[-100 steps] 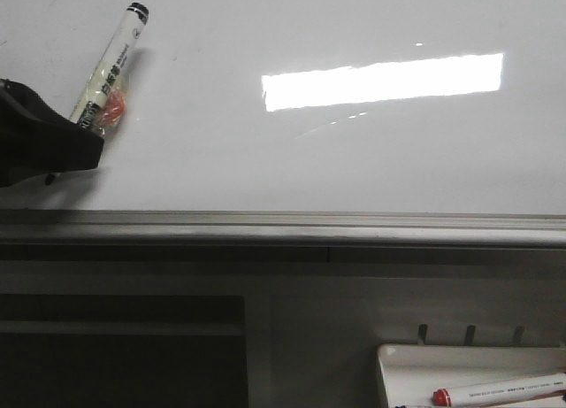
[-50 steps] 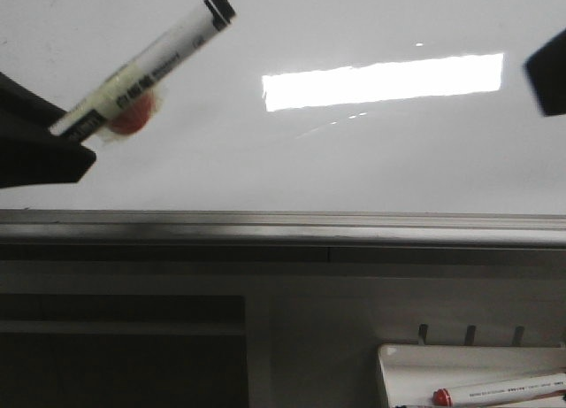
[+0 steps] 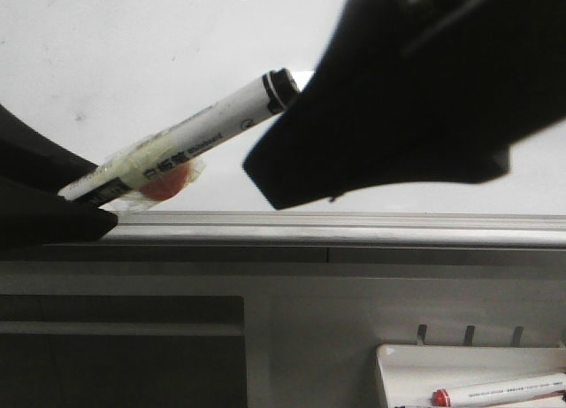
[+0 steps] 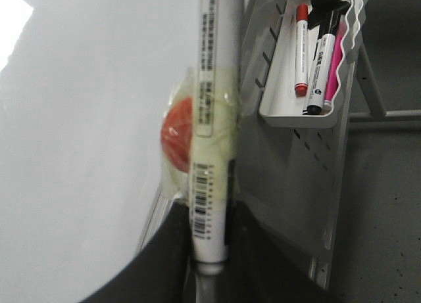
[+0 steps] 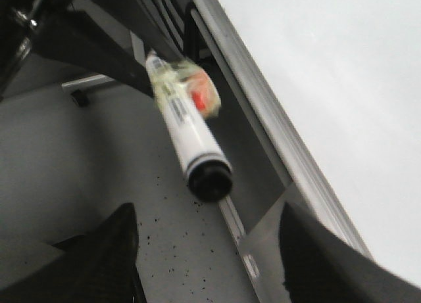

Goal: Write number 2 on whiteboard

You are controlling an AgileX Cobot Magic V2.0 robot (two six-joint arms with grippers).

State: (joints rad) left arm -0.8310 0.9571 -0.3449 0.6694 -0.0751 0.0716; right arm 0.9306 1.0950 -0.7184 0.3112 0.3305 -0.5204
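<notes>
Biggest thing first: large glossy white whiteboard (image 3: 133,63) with a grey metal edge rail, filling the upper half of the front view. Rigid, slick, bare of ink wherever it shows, so no digit 2 on it yet. Will take pen pressure fine, though a tip probably skates easily on that gloss.

Next, right pincer (image 5: 207,250), big and dark across the front view, fingers spread wide apart, the capped end of the pen sitting between and just ahead of them. Holding nothing.

Left pincer (image 4: 209,250), low at the left edge, clamped on the tail end of the white cylindrical whiteboard marker (image 3: 190,142) with the black cap, barcode label and a yellowish tape wrap holding a small red-orange blob (image 4: 177,133).

Marker looks light, stiff, smooth plastic, so likely slippery. Best spot for the right pincer: around the black cap (image 5: 209,178), squarely, for pulling off along the barrel.

Small white tray (image 3: 398,373) at lower right, red-capped spare marker (image 3: 495,392) inside.
</notes>
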